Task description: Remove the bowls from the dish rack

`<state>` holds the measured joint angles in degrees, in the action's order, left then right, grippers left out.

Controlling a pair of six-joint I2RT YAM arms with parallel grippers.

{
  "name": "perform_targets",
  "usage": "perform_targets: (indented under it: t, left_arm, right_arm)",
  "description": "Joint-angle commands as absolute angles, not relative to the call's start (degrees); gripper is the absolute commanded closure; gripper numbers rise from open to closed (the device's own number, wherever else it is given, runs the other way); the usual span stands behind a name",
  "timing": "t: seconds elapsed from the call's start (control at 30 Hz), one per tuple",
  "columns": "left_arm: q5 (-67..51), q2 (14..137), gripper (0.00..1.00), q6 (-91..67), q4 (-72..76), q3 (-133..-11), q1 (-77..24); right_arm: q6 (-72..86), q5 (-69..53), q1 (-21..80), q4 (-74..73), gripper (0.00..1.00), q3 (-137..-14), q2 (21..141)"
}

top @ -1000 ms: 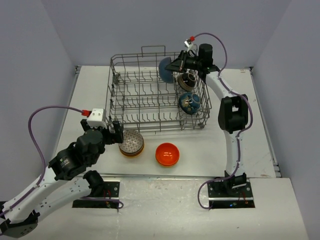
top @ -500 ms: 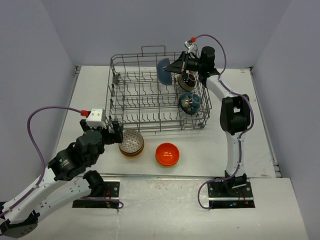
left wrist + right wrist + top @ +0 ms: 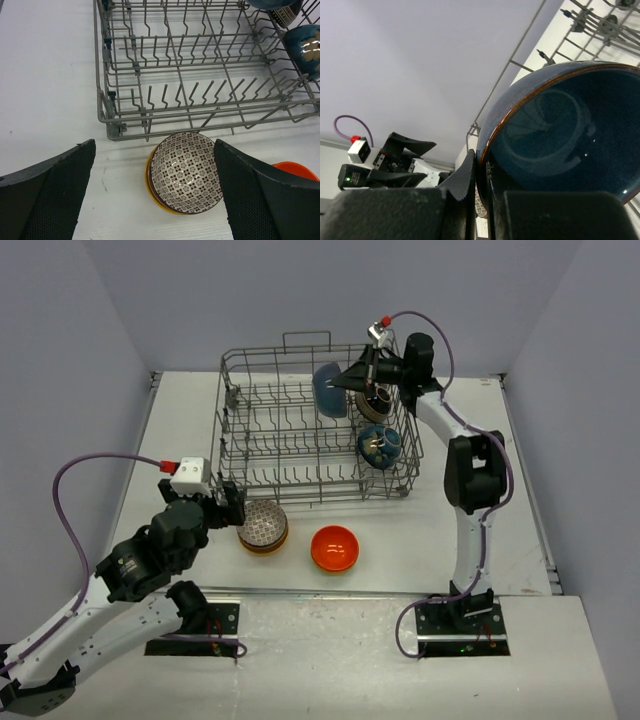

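The large rectangular grey wire dish rack (image 3: 290, 440) lies with its long axis running left to right across the table, its handle loop on the far side. Above the rack's far-right part, the glazed blue ceramic bowl (image 3: 328, 388) stands on edge, its hollow apparently turned toward the right gripper (image 3: 347, 383), whose jaws are clamped on its rim. Just before the rack's near-left corner, the left gripper (image 3: 230, 502) hangs with its jaws wide apart over the brown-patterned round bowl (image 3: 186, 171), which is nested in a yellow bowl (image 3: 149, 175).
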<state>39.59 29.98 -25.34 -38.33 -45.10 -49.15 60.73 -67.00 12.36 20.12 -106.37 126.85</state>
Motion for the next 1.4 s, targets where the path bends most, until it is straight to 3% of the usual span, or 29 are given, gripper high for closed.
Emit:
perform_targets:
  t: [0.0, 0.33, 0.53, 0.7, 1.0, 1.37]
  left_arm:
    - [41.4, 29.7, 0.0, -25.4, -37.1, -44.8, -49.0]
    - [41.9, 30.3, 0.0, -25.8, -37.4, -45.0, -48.8]
    - [42.7, 30.0, 0.0, -26.3, -37.8, -45.1, -48.8]
    - [42.7, 30.2, 0.0, -26.3, -37.8, -45.3, -48.5]
    - [42.5, 29.9, 0.0, -26.3, -37.8, -45.2, -48.3]
    - [42.9, 28.7, 0.0, -26.5, -38.1, -45.3, -48.2]
  right_arm:
    - [63.1, -70.4, 12.3, 26.3, 1.0, -108.8, 117.2]
    - [57.3, -69.0, 12.3, 16.8, 1.0, -110.5, 111.6]
    - [29.5, -52.8, 13.5, -18.2, 1.0, -110.6, 99.0]
    - [17.7, -40.5, 17.5, -28.6, 1.0, -103.8, 84.7]
    - [17.0, -18.7, 28.7, -33.9, 1.0, -81.8, 61.1]
    - [21.8, -1.4, 39.2, -51.1, 1.0, -70.1, 51.9]
